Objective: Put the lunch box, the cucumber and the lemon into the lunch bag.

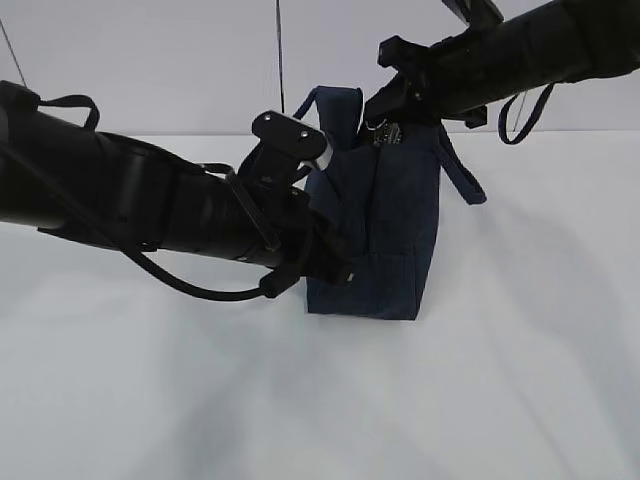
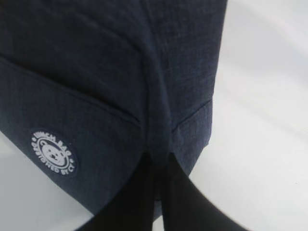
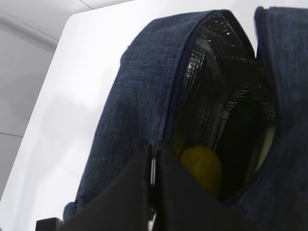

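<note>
**A:** Where do things stand?

**B:** The lunch bag [image 1: 385, 235] sits upright on the bench [image 1: 520, 380]; my left end effector [image 2: 156, 163] is pinched together on the fabric of a lower corner seam, near the round white logo [image 2: 54, 152]; my right end effector [image 3: 153, 166] is clamped on the zipper pull at the top, to draw the mouth shut.

**A:** And the contents?

**B:** Through the opening, in the right wrist view, I see the lemon [image 3: 202, 168] low inside against the shiny black lining [image 3: 211, 91]; beside it is a dark long shape that I take to be the cucumber [image 3: 238, 139], though it is too dim to be sure; a pale strip at the far right could be the lunch box lid [image 3: 267, 144]; I cannot tell for certain.

**A:** So what is the step now?

**B:** By my reckoning the loading is near its end; what is left is to draw the zipper closed and let go cleanly.

**A:** How do you do that well?

**B:** Keep the left grip steady so the bag does not tip; draw the right one along the zipper without dragging the fabric sideways; release the bottom last; a jerk on the zipper could topple the bag and roll the lemon out.
</note>
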Available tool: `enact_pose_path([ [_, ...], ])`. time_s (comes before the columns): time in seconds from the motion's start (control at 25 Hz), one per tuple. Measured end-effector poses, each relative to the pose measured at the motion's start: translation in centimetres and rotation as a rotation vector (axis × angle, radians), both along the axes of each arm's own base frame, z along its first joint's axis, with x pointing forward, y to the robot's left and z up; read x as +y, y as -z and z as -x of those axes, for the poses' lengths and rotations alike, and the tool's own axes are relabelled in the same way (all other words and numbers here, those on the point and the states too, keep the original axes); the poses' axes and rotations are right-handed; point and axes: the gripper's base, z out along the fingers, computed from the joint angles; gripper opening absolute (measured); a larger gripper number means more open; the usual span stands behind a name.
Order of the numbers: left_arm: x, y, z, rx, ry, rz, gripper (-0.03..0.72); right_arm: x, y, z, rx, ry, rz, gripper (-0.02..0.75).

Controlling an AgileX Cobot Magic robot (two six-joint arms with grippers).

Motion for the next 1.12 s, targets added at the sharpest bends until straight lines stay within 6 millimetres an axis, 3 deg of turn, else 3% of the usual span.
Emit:
enact_pose_path([
  [0.32, 0.0, 0.0, 0.0, 0.001, 0.000, -0.001, -0.008, -0.2, 0.1, 0.5, 0.033, -0.056, 0.038, 0.007],
  [0.72, 0.0, 0.1, 0.1, 0.004, 0.002, 0.000, -0.008, -0.1, -1.3, 1.9, 0.054, -0.140, 0.051, 0.007],
  [1.12, 0.0, 0.1, 0.1, 0.004, 0.007, 0.002, -0.008, -0.8, -1.2, 3.9, 0.044, -0.092, 0.068, 0.007],
])
